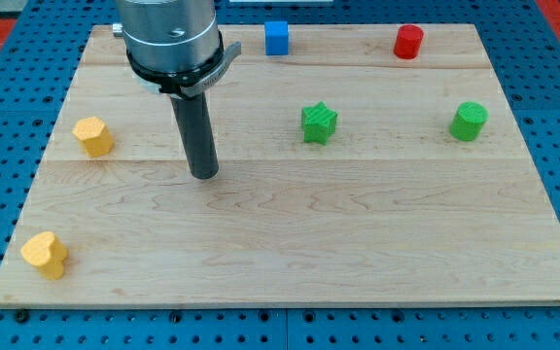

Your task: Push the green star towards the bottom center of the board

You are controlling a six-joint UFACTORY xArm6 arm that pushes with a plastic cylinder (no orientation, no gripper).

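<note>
The green star (319, 123) sits on the wooden board (358, 233), a little right of centre in the upper half. My tip (204, 175) rests on the board to the star's left and slightly below it, well apart from it. The rod rises to the arm's grey housing at the view's top.
A green cylinder (469, 121) sits at the right. A blue cube (277, 38) and a red cylinder (408, 42) sit along the top edge. A yellow hexagonal block (93, 136) is at the left and a yellow heart (45, 255) at the bottom left.
</note>
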